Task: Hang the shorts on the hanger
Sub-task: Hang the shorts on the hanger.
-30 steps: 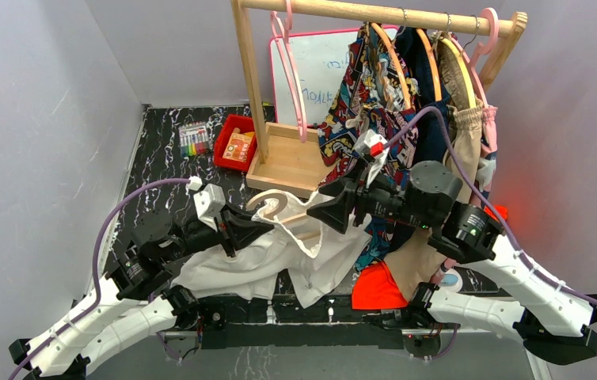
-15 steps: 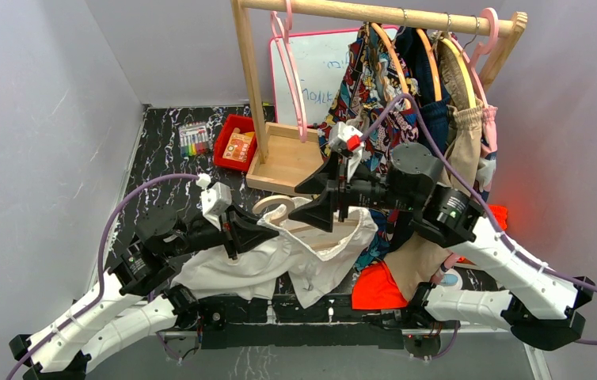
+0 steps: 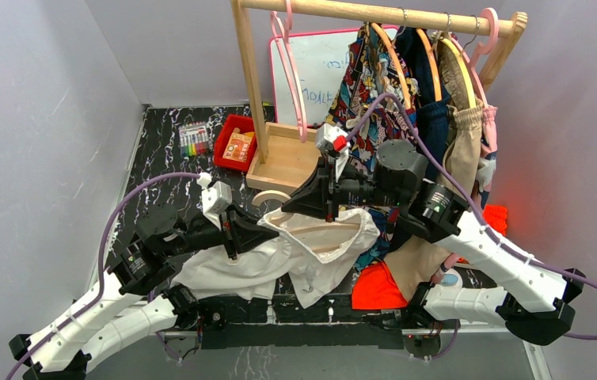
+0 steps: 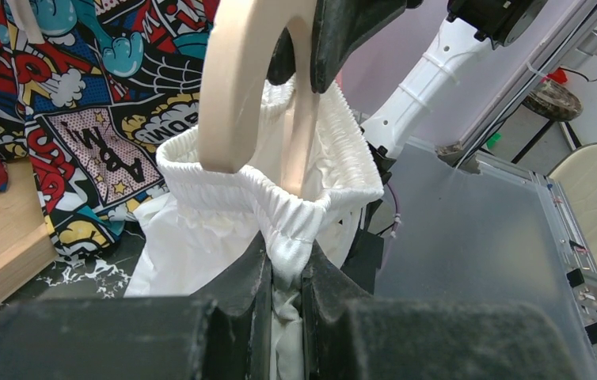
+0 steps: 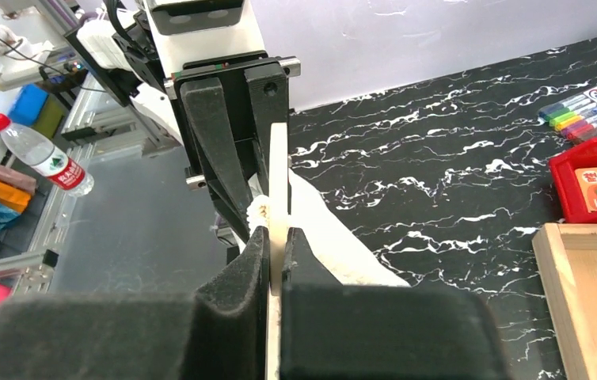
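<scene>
Obs: left gripper [image 4: 286,265] clamped on the gathered waistband of the shorts [image 3: 240,265]. The right gripper [image 5: 277,241] is closed flat on the hanger [image 4: 240,79], whose lower arm dips inside the waist opening. The shorts drape at 6 o'clock from the wooden rack base [image 3: 287,162].

right gripper [image 5: 275,237]: slid toward 10 o'clock, jaws went from wide apart to pinching the hanger [image 5: 278,182] | shorts [image 3: 323,255]: top edge pulled wider toward 3 o'clock
</scene>
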`<state>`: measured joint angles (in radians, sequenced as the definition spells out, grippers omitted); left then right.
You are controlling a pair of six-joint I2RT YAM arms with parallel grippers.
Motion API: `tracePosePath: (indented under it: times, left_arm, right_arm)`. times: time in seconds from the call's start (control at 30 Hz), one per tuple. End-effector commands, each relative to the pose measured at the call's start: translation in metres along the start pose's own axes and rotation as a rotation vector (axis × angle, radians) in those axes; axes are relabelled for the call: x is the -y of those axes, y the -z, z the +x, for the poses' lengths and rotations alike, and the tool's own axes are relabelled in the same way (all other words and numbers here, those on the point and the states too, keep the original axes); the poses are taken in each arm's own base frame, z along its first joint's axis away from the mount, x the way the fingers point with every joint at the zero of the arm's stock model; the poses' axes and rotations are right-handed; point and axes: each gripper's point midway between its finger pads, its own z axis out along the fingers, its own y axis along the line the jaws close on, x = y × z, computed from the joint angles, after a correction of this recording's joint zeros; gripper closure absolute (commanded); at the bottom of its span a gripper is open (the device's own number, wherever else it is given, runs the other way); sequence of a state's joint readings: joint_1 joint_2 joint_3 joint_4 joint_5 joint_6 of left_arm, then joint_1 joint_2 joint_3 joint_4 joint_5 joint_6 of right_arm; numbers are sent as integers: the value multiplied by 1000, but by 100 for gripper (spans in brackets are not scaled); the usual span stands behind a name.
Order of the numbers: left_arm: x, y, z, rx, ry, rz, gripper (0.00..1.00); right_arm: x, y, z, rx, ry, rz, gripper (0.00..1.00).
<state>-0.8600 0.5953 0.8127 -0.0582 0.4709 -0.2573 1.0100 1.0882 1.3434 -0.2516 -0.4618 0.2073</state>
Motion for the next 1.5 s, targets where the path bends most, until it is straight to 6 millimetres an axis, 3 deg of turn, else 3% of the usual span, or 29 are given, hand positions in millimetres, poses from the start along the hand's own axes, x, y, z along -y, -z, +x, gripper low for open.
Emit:
tracePosePath:
  times: [0.0, 0.17, 0.3, 0.5, 0.7, 0.83, 0.93, 1.1, 1.23, 1.33, 1.47]
  left_arm:
    - [14, 9, -39, 106, -58, 24, 100]
    - [12, 14, -38, 105, -58, 1, 100]
    - [8, 16, -36, 99, -56, -26, 81]
    - [7, 20, -33, 87, -60, -42, 75]
    - [0, 27, -30, 77, -79, -92, 80]
    - [-8, 34, -29, 79, -95, -152, 91]
    - [-18, 43, -35, 117, -113, -227, 100]
    - [-31, 62, -57, 216, -154, -346, 100]
    - [-33, 72, -75, 279, -180, -393, 100]
    - [-34, 71, -77, 270, -187, -395, 100]
    - [-46, 75, -79, 282, -183, -465, 100]
  right_arm:
    - [-4, 3, -15, 71, 43, -5, 100]
    - [-7, 13, -18, 107, 66, 10, 100]
    - [-8, 16, -17, 112, 72, 9, 100]
    - [-8, 20, -16, 117, 89, 17, 100]
    - [-4, 28, -13, 114, 98, 59, 100]
    - [-1, 34, -9, 112, 99, 90, 100]
    - [0, 40, -9, 116, 101, 114, 100]
    - [5, 53, -10, 129, 107, 177, 100]
    - [7, 64, -18, 175, 119, 225, 100]
    - [7, 70, -31, 219, 128, 247, 100]
    - [-5, 81, -60, 306, 146, 236, 100]
